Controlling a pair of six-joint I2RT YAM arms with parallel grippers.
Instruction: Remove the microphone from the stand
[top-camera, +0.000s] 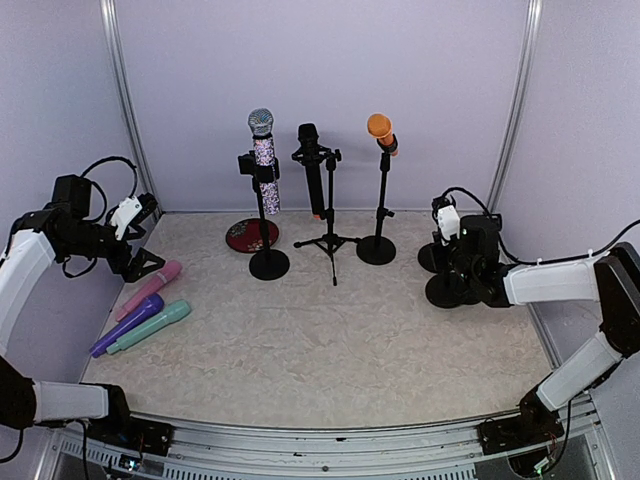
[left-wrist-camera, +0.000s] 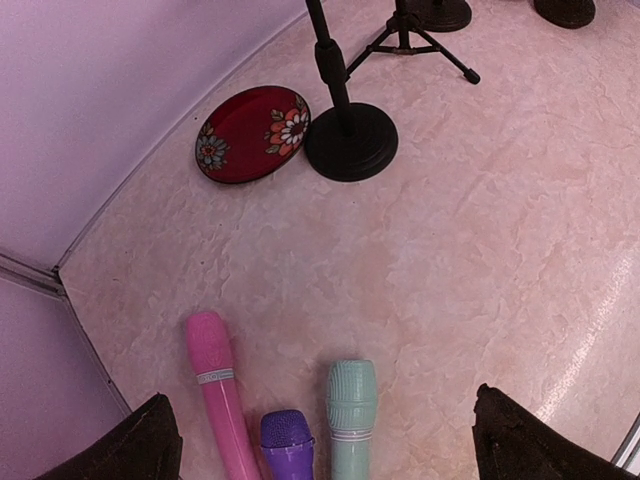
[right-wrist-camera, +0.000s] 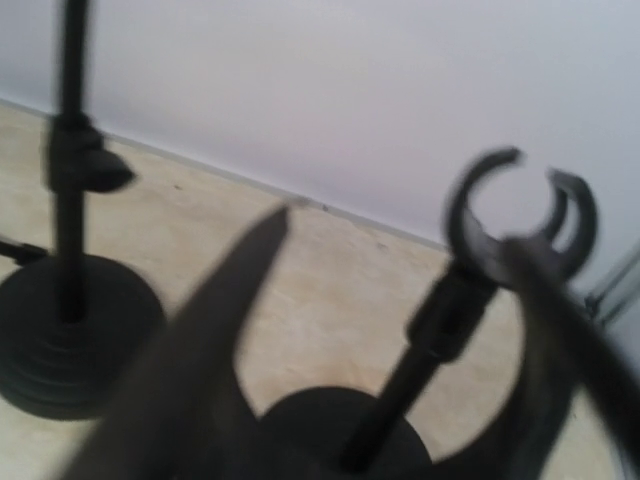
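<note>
Left gripper (left-wrist-camera: 320, 395): wide, empty, left of red plate (left-wrist-camera: 252, 133).
Right gripper (right-wrist-camera: 395, 232): wide, straddling empty stand (right-wrist-camera: 440, 310), well right of red plate.

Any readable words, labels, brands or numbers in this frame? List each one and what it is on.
None can be read.
Bands on the pink microphone and teal microphone: too small to tell if anything is printed.
Red plate: a flower pattern only, no text.
Right wrist view: too blurred to read anything.
</note>
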